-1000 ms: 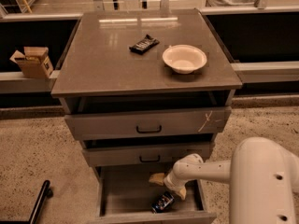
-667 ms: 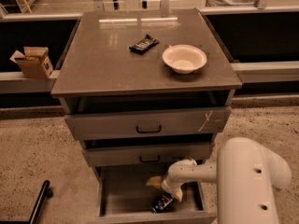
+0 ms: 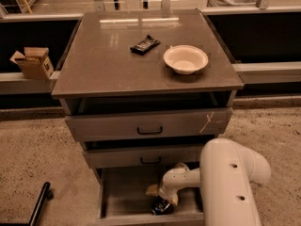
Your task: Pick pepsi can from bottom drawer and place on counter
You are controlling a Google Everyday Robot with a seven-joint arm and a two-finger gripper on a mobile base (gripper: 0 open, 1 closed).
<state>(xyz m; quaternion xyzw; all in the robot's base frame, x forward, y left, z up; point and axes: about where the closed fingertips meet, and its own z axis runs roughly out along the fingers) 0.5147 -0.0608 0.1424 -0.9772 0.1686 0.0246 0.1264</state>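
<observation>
**Pepsi can (image 3: 161, 206) deep in the open drawer, gripper poised over it**

I see the Pepsi can on the floor of the bottom drawer (image 3: 123, 197), close to its front wall, apparently lying on its side. My gripper (image 3: 159, 197) reaches down into the drawer right above it. The jaws look open: one tan finger (image 3: 151, 190) shows just left of the can and the other is hidden behind the wrist, so I judge nothing is held. A round can could roll away if a finger nudges it, or slip from an off-centre pinch. On the lift, the arm could catch the middle drawer (image 3: 141, 155) overhanging it.
</observation>
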